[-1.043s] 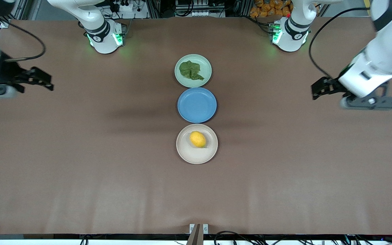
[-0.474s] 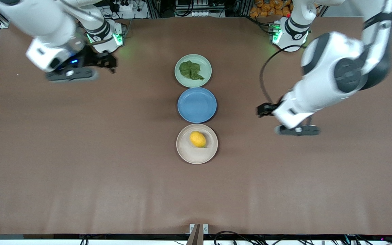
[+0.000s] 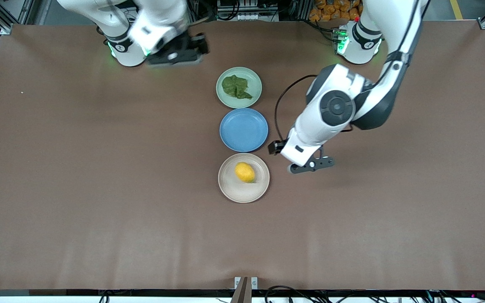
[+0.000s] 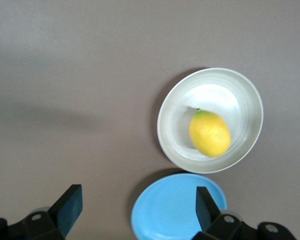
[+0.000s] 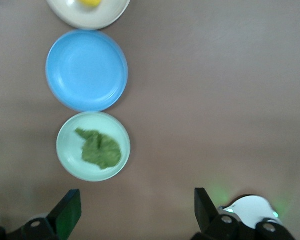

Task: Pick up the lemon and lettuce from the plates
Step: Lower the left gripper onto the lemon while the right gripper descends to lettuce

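Note:
The lemon (image 3: 244,172) lies on the beige-cream plate (image 3: 230,191), the plate nearest the front camera. The lettuce (image 3: 235,87) lies on the mint plate (image 3: 254,80), nearest the robots' bases. My left gripper (image 3: 273,147) is open and empty, up in the air beside the blue plate toward the left arm's end. Its wrist view shows the lemon (image 4: 210,133) on its plate (image 4: 240,90) ahead of the open left gripper (image 4: 137,212). My right gripper (image 3: 200,45) is open and empty, over bare table near its base. Its wrist view shows the lettuce (image 5: 100,149) on the mint plate (image 5: 70,160) ahead of the open right gripper (image 5: 135,210).
An empty blue plate (image 3: 243,129) sits between the two task plates; it also shows in the left wrist view (image 4: 175,210) and the right wrist view (image 5: 86,70). The brown table (image 3: 99,189) spreads wide around the row of plates.
Both arms have swung in from the table's ends toward the plates. The left gripper now hangs beside the blue plate; the right gripper is near its base, close to the mint plate.

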